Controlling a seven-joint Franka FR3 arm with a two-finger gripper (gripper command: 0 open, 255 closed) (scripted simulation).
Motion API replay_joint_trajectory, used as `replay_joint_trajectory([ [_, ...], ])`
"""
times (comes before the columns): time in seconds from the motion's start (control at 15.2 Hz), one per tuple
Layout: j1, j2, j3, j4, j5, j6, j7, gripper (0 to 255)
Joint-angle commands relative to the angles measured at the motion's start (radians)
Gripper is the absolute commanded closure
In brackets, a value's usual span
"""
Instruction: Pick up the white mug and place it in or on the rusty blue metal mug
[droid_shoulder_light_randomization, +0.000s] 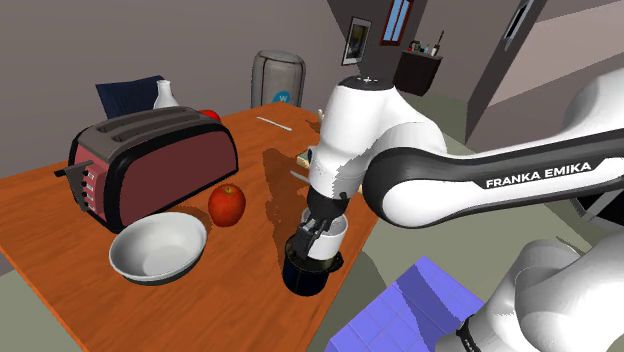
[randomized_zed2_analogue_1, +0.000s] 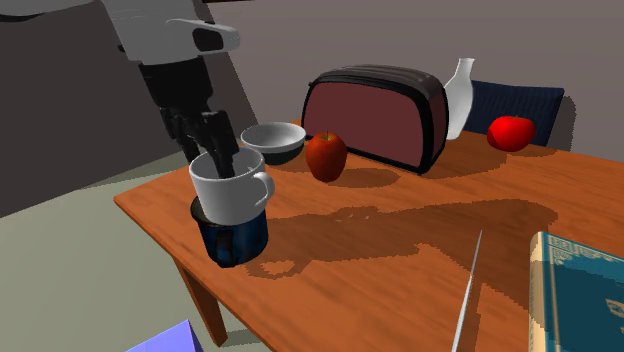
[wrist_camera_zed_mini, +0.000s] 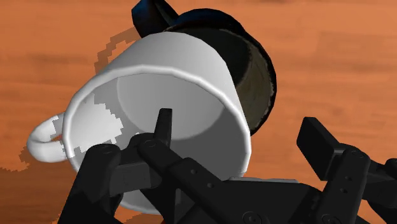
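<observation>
Black hand (wrist_camera_zed_mini: 240, 124) hangs open, one finger (wrist_camera_zed_mini: 165, 126) inside the white mug (wrist_camera_zed_mini: 184, 63), the other outside, gripping nothing. White mug sits atop the dark blue mug (wrist_camera_zed_mini: 257, 70) near the tabletop (wrist_camera_zed_mini: 331, 51) edge.

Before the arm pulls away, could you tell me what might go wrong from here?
1. One finger of the open hand sits inside the white handled mug; a skewed retreat could catch its rim and tip it.
2. The white mug perches on the dark blue mug close to the brown table's edge, so a nudge might send both off.
</observation>
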Motion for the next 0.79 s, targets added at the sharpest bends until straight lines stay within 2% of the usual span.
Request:
replay_joint_trajectory([
  [0.0, 0.002, -0.015, -0.006, 0.022, 0.003, -0.036, -0.005, 0],
  [0.2, 0.005, -0.048, -0.019, 0.089, 0.009, -0.135, -0.011, 0],
  [0.73, 0.005, -0.048, -0.019, 0.089, 0.009, -0.135, -0.011, 0],
])
